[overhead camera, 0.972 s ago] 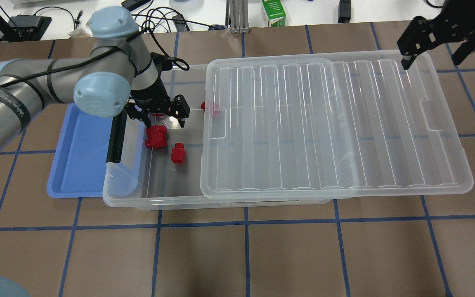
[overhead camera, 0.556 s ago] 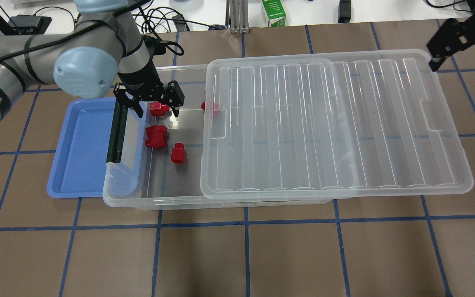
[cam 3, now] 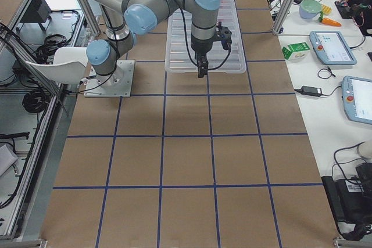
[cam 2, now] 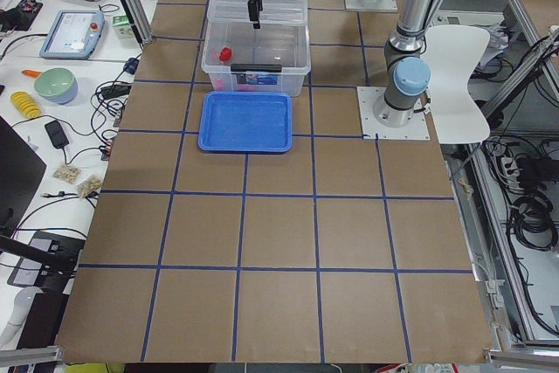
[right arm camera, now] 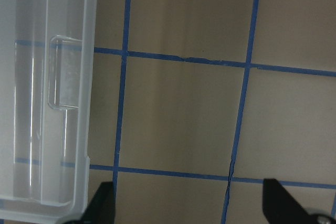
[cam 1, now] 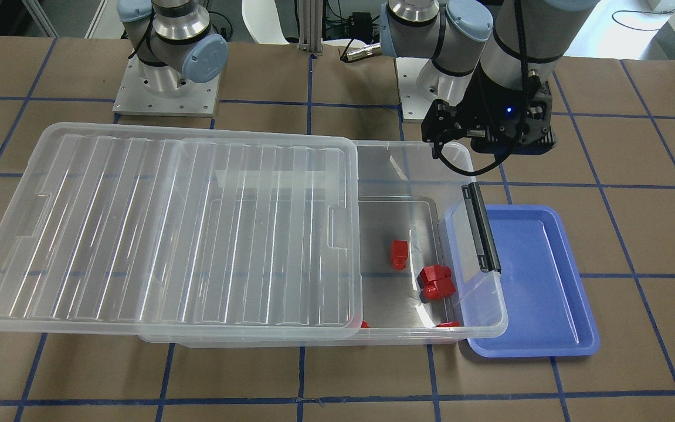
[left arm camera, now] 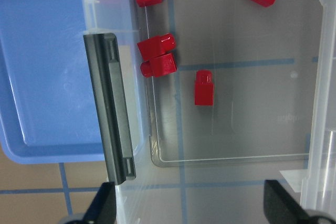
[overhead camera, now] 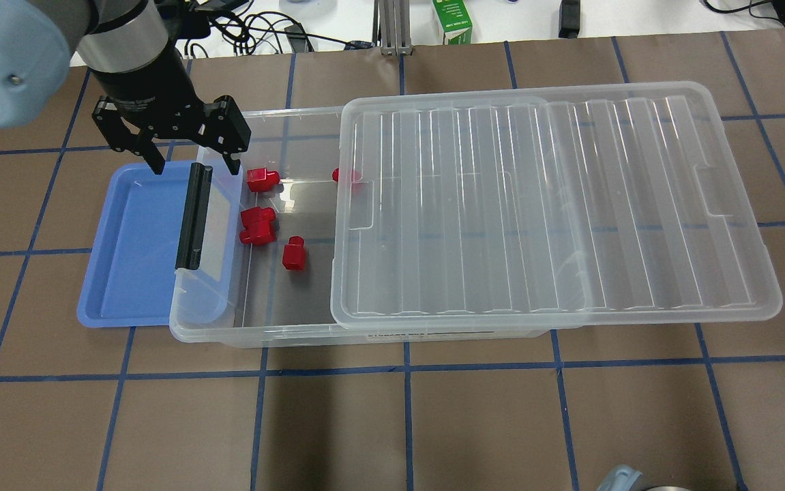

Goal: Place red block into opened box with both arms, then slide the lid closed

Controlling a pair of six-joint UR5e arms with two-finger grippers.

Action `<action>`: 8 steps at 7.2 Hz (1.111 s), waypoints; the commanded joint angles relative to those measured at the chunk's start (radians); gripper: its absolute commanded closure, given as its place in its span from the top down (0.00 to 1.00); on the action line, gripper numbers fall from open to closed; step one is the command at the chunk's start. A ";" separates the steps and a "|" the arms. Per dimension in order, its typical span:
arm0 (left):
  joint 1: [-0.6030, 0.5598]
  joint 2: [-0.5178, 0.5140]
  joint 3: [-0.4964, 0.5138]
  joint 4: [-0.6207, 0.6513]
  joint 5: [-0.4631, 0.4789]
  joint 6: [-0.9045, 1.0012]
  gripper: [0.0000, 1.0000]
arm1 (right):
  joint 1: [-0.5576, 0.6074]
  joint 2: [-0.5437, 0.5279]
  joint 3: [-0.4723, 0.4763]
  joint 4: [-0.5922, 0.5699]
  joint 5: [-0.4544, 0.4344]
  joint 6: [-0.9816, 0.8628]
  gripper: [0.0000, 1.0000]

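Note:
The clear box [overhead camera: 256, 337] holds several red blocks on its floor. One small red block [overhead camera: 263, 179] lies at the far side, a bulkier joined one [overhead camera: 258, 226] sits mid-floor, another small one [overhead camera: 293, 253] lies beside it, and one more [overhead camera: 346, 175] is partly under the lid. The ribbed lid [overhead camera: 556, 204] rests on the box, shifted right, so the left end is uncovered. My left gripper [overhead camera: 194, 164] hangs open and empty above the box's left end by the black clip handle [left arm camera: 110, 108]. My right gripper [right arm camera: 191, 208] is open over bare table beyond the lid's far end [right arm camera: 47, 103].
A shallow blue tray [overhead camera: 133, 252] lies against the box's left end, partly under its rim. A green carton [overhead camera: 452, 20] and cables sit along the table's far edge. The brown table surface [overhead camera: 406, 423] with blue grid lines stretches in front of the box.
My left gripper rose out of the box and drew back to the left, leaving a small red block on the floor. My right gripper moved off the overhead view's right edge.

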 commanded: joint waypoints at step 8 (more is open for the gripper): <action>0.052 0.079 -0.071 -0.042 -0.029 0.011 1.00 | 0.067 0.065 0.345 -0.394 0.048 0.112 1.00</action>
